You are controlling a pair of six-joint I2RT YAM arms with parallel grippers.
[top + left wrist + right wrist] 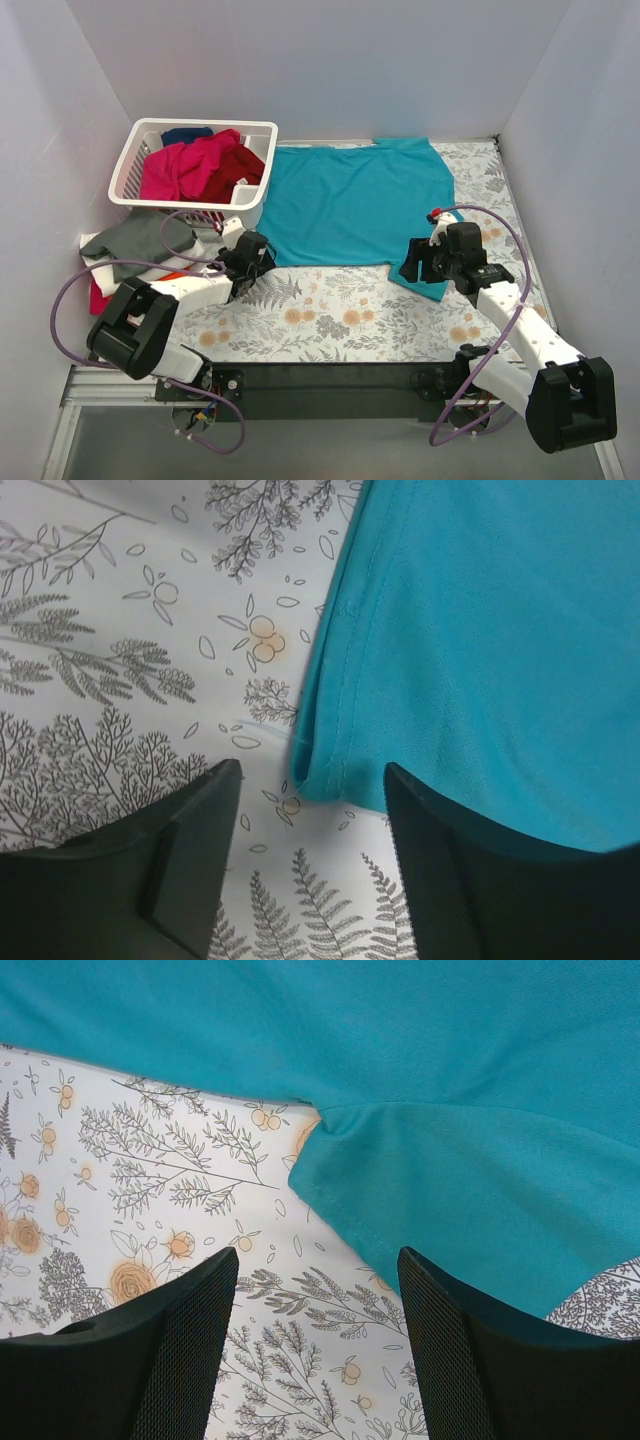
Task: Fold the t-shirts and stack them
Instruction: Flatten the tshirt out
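Tools seen from above: the left tool (262, 262) and right tool (414, 262) sit low at the near corners of the teal t-shirt (355, 205), which lies flat and unfolded on the bench (330, 320). A grey shirt (140, 238) tops the folded stack at the left, and a magenta shirt (190, 165) waits in the basket (200, 125), so some folding is still undone. In the left wrist view the fingers are spread and empty, straddling the hem corner. In the right wrist view the fingers are spread and empty, just short of the sleeve edge, with bare bench nearer.
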